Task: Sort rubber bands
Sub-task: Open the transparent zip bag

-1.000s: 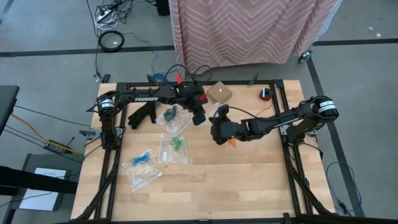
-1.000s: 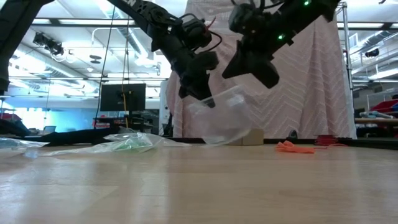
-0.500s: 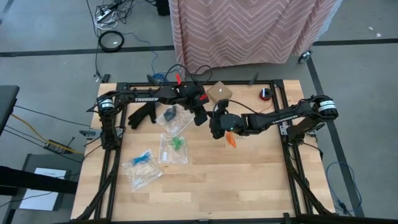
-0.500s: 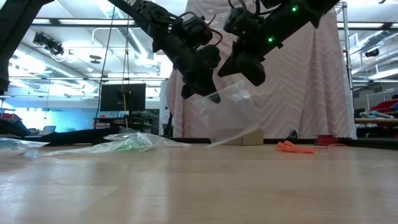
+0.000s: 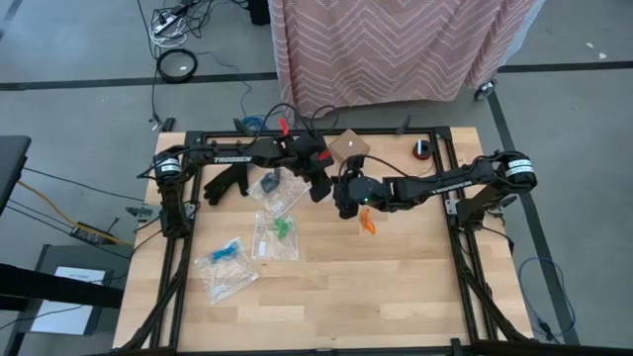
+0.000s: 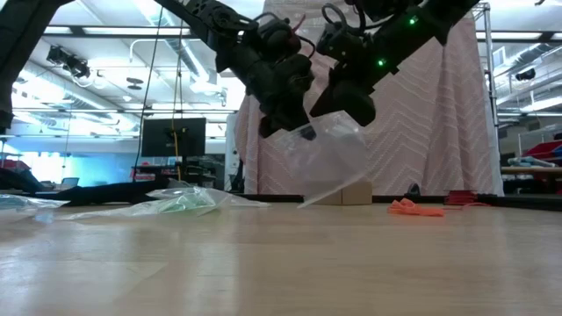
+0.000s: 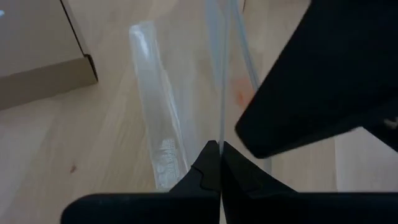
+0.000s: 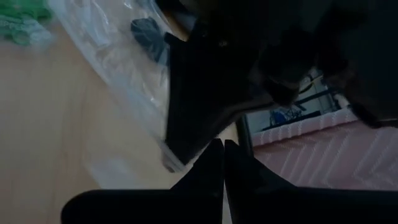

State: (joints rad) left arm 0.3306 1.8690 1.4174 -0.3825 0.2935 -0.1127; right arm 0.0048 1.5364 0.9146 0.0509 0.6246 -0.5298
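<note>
At the lower left of the high view, a clear zip bag (image 5: 226,269) with blue rubber bands (image 5: 228,251) lies flat on the wooden surface (image 5: 326,297); just right of it, a second bag holds green rubber bands (image 5: 282,228). Upper centre, another bag holds black rubber bands (image 5: 270,182).

In the frame's middle, the left pincer (image 5: 318,188) is clenched on one lip of an empty clear bag (image 6: 325,162), which hangs in the air. Close beside it, the right pincer (image 5: 346,206) is clenched on the opposite lip. Orange rubber bands (image 5: 367,222) sit loose on the surface just right of the pincers.

To do this well, the two pincers should draw apart gently and evenly, so the mouth opens without either lip slipping free. The mouth should end up facing the orange bands.
</note>
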